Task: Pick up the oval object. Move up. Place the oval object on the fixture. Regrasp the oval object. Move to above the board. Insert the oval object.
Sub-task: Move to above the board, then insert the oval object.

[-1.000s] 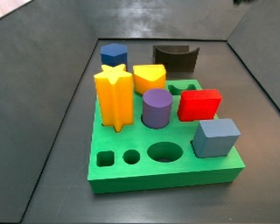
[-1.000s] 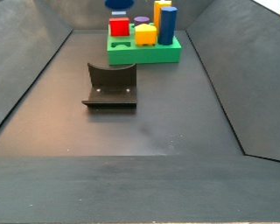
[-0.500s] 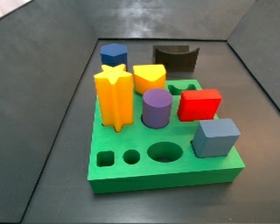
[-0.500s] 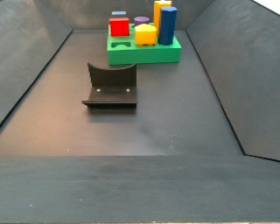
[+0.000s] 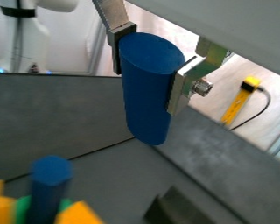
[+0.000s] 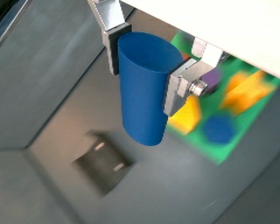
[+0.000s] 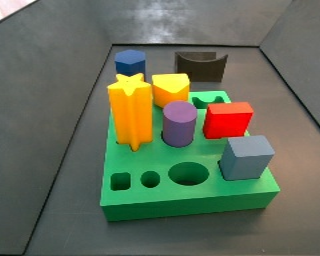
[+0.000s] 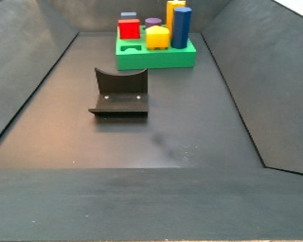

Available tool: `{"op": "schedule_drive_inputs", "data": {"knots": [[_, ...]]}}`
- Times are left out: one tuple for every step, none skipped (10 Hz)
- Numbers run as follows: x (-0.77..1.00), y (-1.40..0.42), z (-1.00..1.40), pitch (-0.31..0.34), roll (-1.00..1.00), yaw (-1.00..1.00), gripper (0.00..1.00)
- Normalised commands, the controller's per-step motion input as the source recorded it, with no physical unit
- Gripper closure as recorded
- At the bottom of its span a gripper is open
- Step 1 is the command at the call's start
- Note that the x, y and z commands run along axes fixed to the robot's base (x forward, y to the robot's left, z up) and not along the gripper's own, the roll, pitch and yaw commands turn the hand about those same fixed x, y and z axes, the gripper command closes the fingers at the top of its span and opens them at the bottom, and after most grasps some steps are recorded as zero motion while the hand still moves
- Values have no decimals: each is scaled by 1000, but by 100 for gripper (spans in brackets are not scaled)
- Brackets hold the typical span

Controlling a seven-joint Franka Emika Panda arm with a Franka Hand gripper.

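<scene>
In both wrist views my gripper is shut on the oval object, a tall smooth deep blue peg held upright. Silver fingers press its two sides near the top, and its lower end hangs free in the air. Far below it in a wrist view lie the fixture and the blurred green board. Both side views show the board and the dark fixture on the floor. Neither side view shows the gripper or the oval object.
On the board stand a yellow star, a purple cylinder, a red block, a grey block, a yellow piece and a dark blue angular piece. An open round hole sits at its front. Dark walls enclose the floor.
</scene>
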Motion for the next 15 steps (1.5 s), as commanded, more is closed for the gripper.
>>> {"op": "schedule_drive_inputs", "data": {"knots": [[-437,-663,147,-50,-1000,-58,100],[-216,-216,54,-55,-1000,-59,100],[-145,-79,24,-58,-1000,-59,100],[-88,10,3,-63,-1000,-58,100],[-87,15,13,-82,-1000,-54,100],[-80,31,-2,-91,-871,-43,100],[-72,34,3,-88,-647,-33,100],[-61,26,1,-69,-394,-18,100],[-44,15,-2,-49,-219,-8,100],[-51,0,0,-3,0,0,100],[0,0,0,-4,0,0,100],[-71,-220,-86,-40,0,29,100],[-74,-814,-329,-34,123,203,100],[0,-880,-423,-30,110,203,100],[363,-674,-569,0,34,171,100]]}}
